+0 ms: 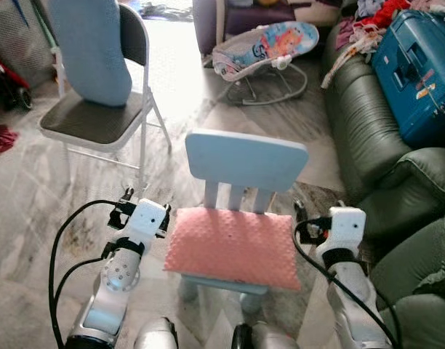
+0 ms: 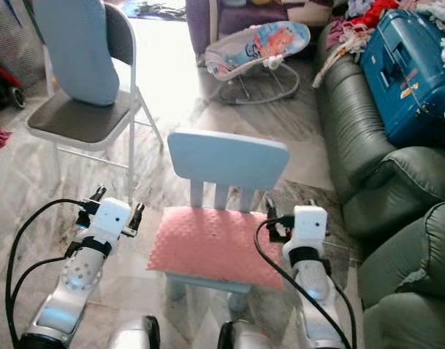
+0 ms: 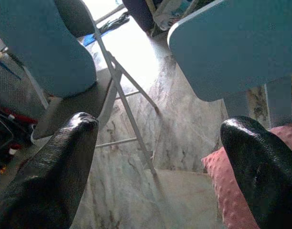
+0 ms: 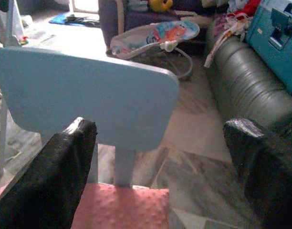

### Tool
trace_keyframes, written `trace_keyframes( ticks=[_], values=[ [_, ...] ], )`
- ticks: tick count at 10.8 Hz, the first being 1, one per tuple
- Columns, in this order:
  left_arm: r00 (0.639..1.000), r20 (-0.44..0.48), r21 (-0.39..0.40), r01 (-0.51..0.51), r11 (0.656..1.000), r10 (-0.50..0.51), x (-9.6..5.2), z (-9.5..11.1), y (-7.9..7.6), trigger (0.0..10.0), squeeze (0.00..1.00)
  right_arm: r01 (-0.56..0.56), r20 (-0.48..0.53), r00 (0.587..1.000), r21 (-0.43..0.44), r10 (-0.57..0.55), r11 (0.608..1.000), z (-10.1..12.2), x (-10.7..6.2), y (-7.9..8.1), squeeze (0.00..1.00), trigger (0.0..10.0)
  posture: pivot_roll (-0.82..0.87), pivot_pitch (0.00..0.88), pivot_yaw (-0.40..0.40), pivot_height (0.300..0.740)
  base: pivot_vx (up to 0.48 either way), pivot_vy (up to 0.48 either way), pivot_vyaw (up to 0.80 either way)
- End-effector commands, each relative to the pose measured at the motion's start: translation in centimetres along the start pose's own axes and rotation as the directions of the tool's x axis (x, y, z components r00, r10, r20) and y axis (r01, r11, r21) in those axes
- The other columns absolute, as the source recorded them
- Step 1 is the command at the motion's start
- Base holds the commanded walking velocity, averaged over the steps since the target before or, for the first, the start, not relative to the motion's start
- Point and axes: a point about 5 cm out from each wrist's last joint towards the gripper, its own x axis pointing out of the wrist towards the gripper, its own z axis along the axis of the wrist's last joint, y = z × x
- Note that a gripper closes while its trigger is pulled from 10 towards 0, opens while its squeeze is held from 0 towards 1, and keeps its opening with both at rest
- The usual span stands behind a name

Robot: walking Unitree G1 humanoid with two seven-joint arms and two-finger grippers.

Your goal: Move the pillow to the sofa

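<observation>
A pink dimpled pillow (image 1: 233,247) lies flat on the seat of a small light-blue child's chair (image 1: 246,161) right in front of me. My left gripper (image 1: 142,209) hovers open just off the pillow's left edge. In the left wrist view, the pillow's corner (image 3: 227,191) sits beside one finger (image 3: 260,171). Off the pillow's right edge, my right gripper (image 1: 323,214) is open too. The right wrist view has the pillow (image 4: 122,207) low between the fingers and the chair back (image 4: 88,95) ahead. The dark green leather sofa (image 1: 368,123) runs along the right.
A blue suitcase (image 1: 419,73) and a heap of clothes occupy the sofa's far end. A grey folding chair (image 1: 99,120) with a pale blue cushion (image 1: 91,51) stands at the left. A baby bouncer (image 1: 266,47) sits on the marble floor beyond.
</observation>
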Motion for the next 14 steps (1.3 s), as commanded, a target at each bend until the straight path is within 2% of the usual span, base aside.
trace_keyframes(
  ticks=[1,2,4,11,14],
  values=[
    [1.000,-0.008,-0.006,-0.009,1.000,0.009,-0.3,0.0,0.1,10.0,0.00,0.000,0.003,1.000,-0.002,0.000,1.000,0.1,0.0,-0.2,0.00,10.0,-0.04,0.150,-0.037,0.740,0.000,0.000,0.00],
    [1.000,-0.017,-0.012,-0.013,1.000,0.013,-0.6,-0.2,0.2,10.0,0.00,0.003,-0.008,1.000,0.012,-0.003,1.000,0.1,0.0,-0.4,0.00,10.0,-0.04,0.156,-0.038,0.740,0.000,0.000,0.00],
    [0.999,-0.022,-0.025,-0.032,0.999,0.032,-1.0,-0.1,0.3,10.0,0.00,0.006,-0.025,1.000,0.016,-0.005,1.000,0.0,-0.3,-0.5,0.00,10.0,-0.04,0.162,-0.045,0.740,0.000,0.000,-0.80],
    [0.995,-0.048,-0.081,-0.086,0.993,0.082,-1.5,-0.2,1.2,10.0,0.00,-0.026,-0.008,1.000,0.017,0.026,1.000,0.5,-0.3,-0.2,0.00,10.0,-0.04,0.174,-0.044,0.740,0.000,0.000,0.00],
    [0.996,-0.050,-0.085,-0.083,0.993,0.079,-1.6,-0.2,1.2,10.0,0.00,-0.034,-0.009,0.999,0.018,0.034,0.999,0.5,-0.3,-0.1,0.00,10.0,-0.04,0.176,-0.047,0.690,0.000,0.000,0.00]
  ],
)
